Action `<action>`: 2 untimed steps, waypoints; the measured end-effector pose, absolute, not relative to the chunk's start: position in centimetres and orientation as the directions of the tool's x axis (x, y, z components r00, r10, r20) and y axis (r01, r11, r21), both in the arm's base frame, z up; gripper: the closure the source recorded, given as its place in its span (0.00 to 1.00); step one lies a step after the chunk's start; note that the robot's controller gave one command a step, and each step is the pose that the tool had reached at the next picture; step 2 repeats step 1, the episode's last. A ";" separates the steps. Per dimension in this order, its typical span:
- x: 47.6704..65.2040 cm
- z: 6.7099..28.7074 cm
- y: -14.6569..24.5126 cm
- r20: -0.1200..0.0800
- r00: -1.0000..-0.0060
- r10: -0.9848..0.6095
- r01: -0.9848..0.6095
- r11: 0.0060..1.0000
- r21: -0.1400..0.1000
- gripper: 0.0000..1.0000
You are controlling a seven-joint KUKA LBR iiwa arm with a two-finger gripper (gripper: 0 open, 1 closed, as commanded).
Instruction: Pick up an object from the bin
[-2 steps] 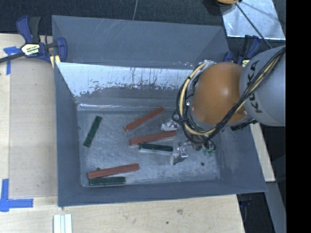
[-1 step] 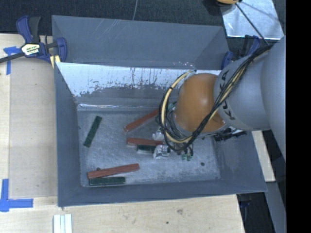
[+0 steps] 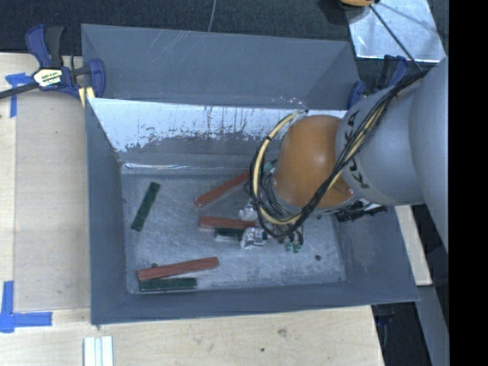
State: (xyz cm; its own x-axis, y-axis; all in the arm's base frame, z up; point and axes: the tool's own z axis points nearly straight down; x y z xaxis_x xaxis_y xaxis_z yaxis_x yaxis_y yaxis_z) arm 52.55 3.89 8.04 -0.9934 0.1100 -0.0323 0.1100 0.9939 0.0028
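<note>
We are working low on the floor of the bin (image 3: 103,227). The pincer (image 3: 255,237) is sitting at the right end of a short reddish-brown stick (image 3: 221,223), near the middle, with a dark piece (image 3: 227,236) just beside it. The orange wrist cover (image 3: 309,158) is blocking our view, so we cannot tell whether the pincer is open or closed. In our judgement, we are best off centring across the stick's narrow width, clear of the dark piece, then lifting straight up.

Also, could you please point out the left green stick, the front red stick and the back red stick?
left green stick (image 3: 145,206): camera view, middle of its length.
front red stick (image 3: 178,268): camera view, middle of its length.
back red stick (image 3: 221,191): camera view, middle of its visible length.
</note>
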 end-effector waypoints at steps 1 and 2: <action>50.9 26.7 0.5 -0.006 -0.985 0.175 0.175 0.985 0.001 1.00; 50.9 26.7 0.5 -0.006 -0.985 0.175 0.175 0.985 0.001 1.00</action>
